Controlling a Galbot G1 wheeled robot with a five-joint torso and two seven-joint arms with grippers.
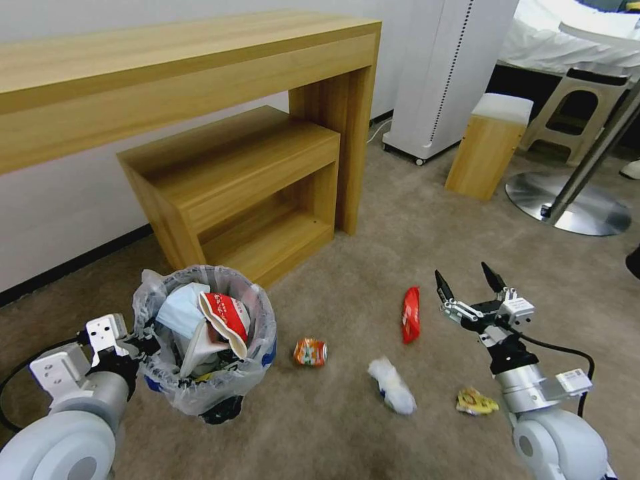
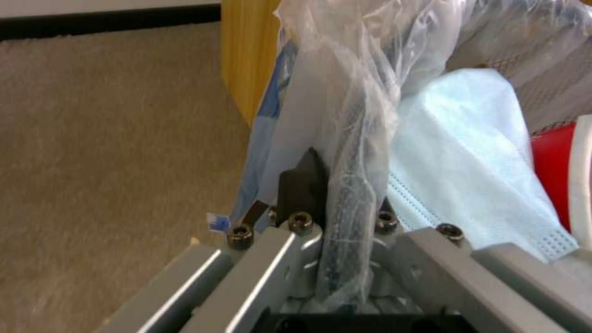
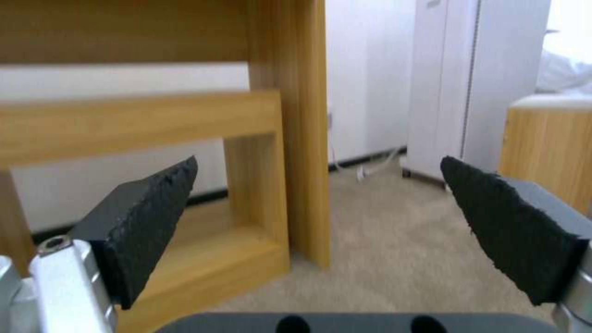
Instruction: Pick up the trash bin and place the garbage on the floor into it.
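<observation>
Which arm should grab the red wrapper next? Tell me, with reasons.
Right. The right gripper hovers open and empty just beside the red wrapper on the floor. The left gripper is shut on the trash bin rim, so it is occupied.

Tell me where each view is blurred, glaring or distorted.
Head view: wide-angle bend curves the long wooden desk; the white bed corner is blown out. Left wrist view: the crinkly translucent bag of the small black trash bin is close and soft; the beige carpet smears. Right wrist view: black finger pads soft; backlit.
</observation>
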